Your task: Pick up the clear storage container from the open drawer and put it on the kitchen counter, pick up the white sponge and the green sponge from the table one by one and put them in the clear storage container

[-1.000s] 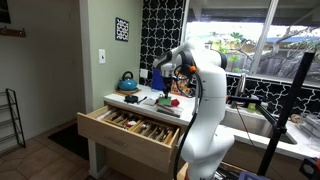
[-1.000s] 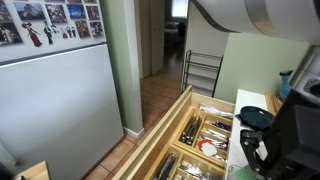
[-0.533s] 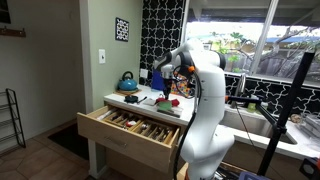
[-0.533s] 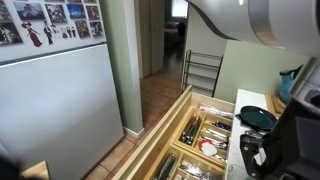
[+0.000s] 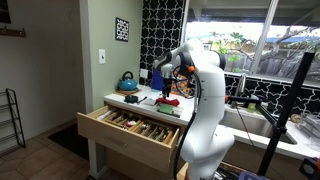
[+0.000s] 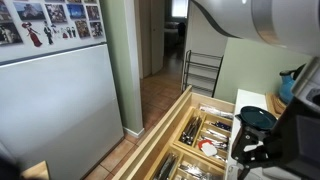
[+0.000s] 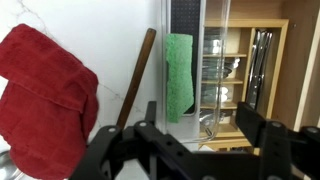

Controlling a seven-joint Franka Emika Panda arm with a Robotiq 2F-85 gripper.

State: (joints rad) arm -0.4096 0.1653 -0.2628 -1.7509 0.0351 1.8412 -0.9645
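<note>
- Arm: in an exterior view the white arm rises in a thick column beside the cabinet. It bends at the top and reaches across over the counter toward the patterned wall. The wrist hangs above the worktop.
- Kitchen counter: a white top on a light-wood base, carrying a blue kettle at the end far from the arm.
- Drawer: pulled fully out below the counter. In both exterior views its dividers hold cutlery.
- Red cloth: lies crumpled on the white surface, at the edge of the wrist view.
- Clear storage container: on the counter ahead of the wrist camera, its see-through walls catching reflections.
- Gripper: the claw is spread wide with nothing between the two black fingers. It hangs just short of the container.
- Green sponge: free of the claw, lying flat inside the container.
- Wooden stick: lies slantwise between the red cloth and the green sponge.
</note>
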